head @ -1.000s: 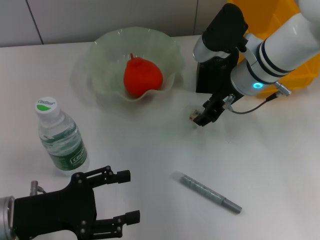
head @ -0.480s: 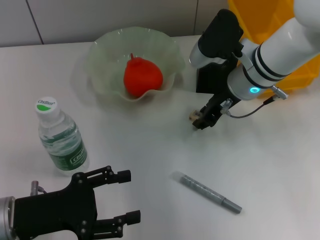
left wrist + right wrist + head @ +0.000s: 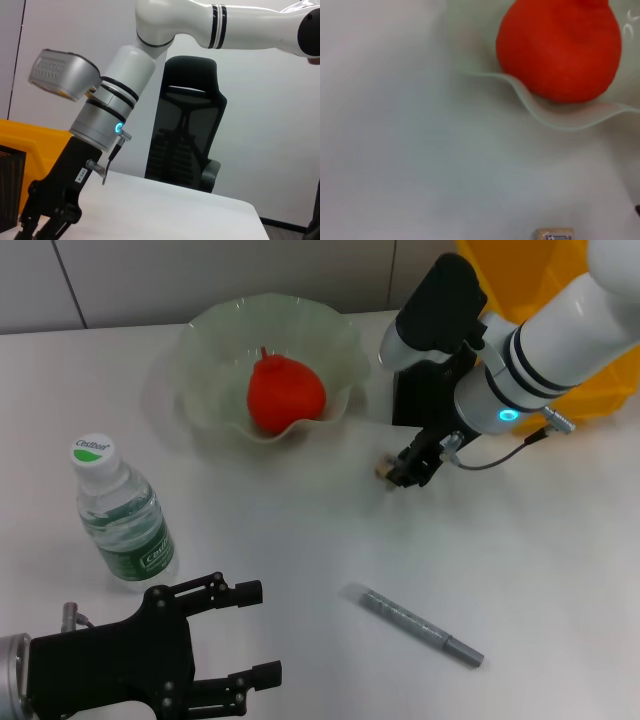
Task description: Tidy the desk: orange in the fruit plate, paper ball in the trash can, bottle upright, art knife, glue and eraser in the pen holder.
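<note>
Right claw [image 3: 405, 472] is closing on eraser [image 3: 384, 469]; bottle [image 3: 122, 517] cap reads "Cestbon".

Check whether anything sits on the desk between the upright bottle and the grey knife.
Nothing does. In the head view the stretch from the bottle to the art knife is bare desk; the left hand sits nearer the camera.

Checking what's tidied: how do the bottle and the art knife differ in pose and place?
The bottle stands upright near the left gripper; the art knife lies flat on the desk, out in the middle. The bottle is clear with a white cap; the knife is slim and grey. Neither is gripped.
</note>
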